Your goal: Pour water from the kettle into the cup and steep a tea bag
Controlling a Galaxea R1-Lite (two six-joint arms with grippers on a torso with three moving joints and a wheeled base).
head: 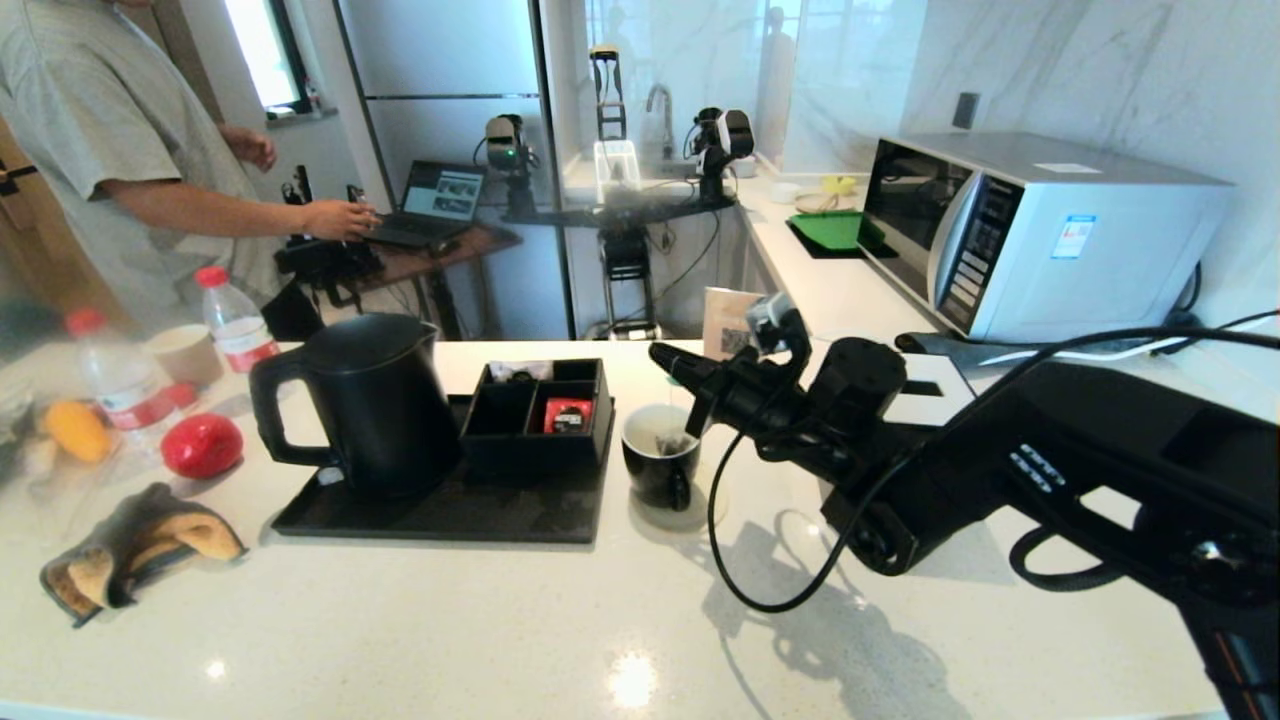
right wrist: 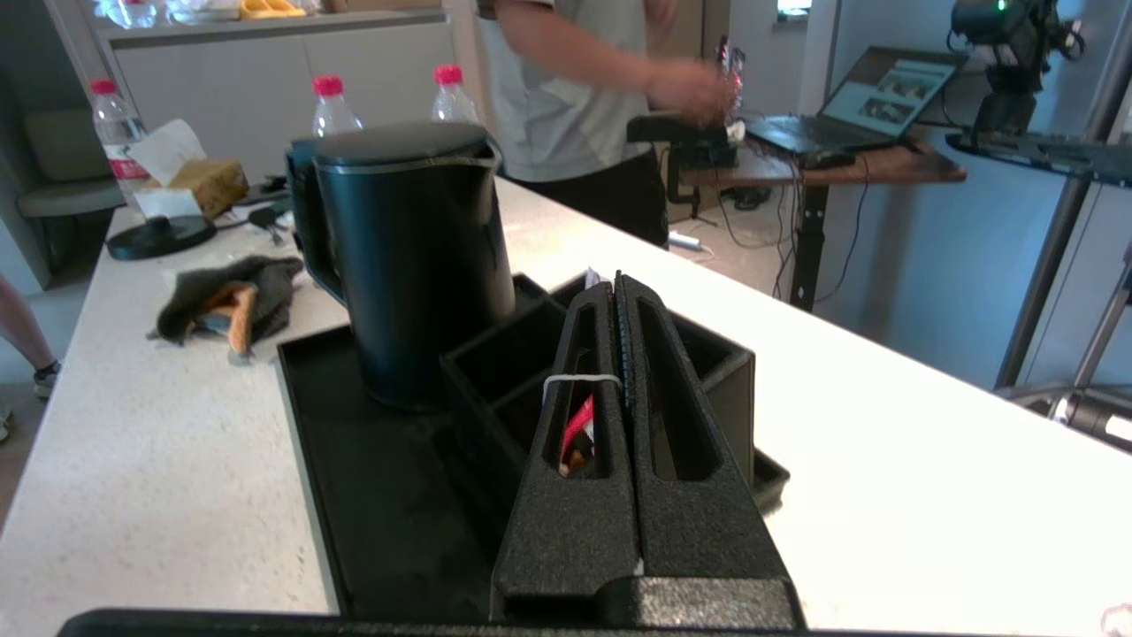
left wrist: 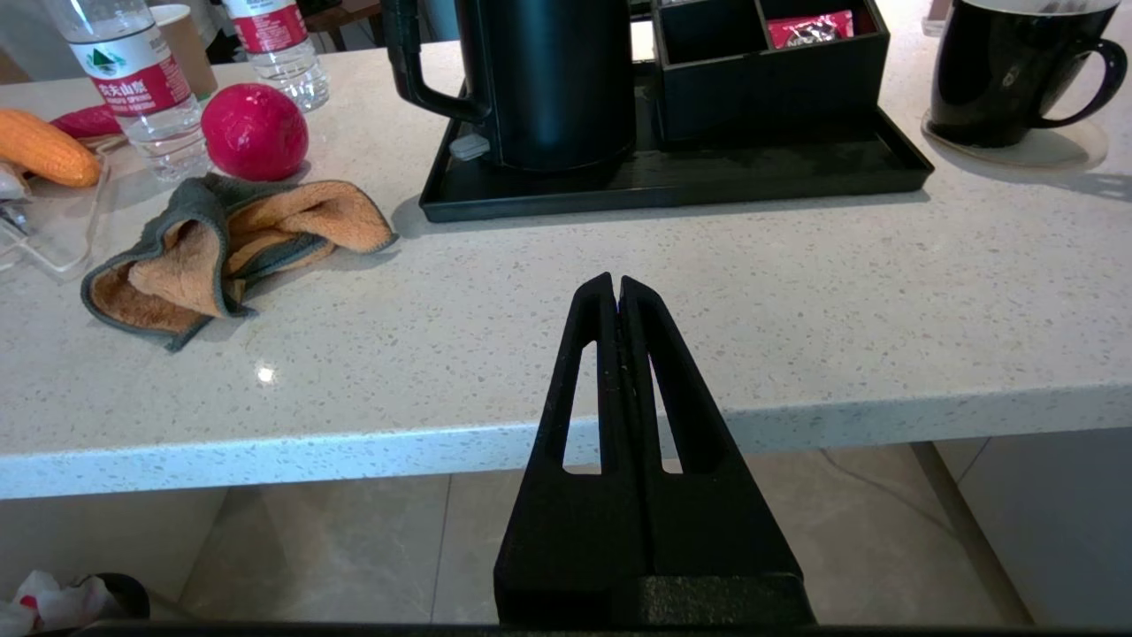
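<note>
Your right pincer sits just right of the frame's center in the head view, above and slightly behind the cup. Its fingers are pressed together, and in the right wrist view a thin white string crosses one finger, so the pincer is clamped on the tea bag's string. The tea bag itself lies inside the cup, against the white interior. The cup stands on a pale round coaster on the table, just right of the black tray.

On that tray, nearest the cup, you see the compartment box with a red packet in its front right cell. Left of the box stands the kettle, upright with its lid on and its loop handle facing the frame's left.

Further out at the left of the frame lie a red fruit, an orange item, two water bottles with red caps, and a tan paper cup. A crumpled grey and orange cloth lies at the lower left. At the right of the frame is a microwave, and a person stands at the upper left.

Your left pincer is parked before the table's near edge, seen only in its own wrist view, fingers together and empty.
</note>
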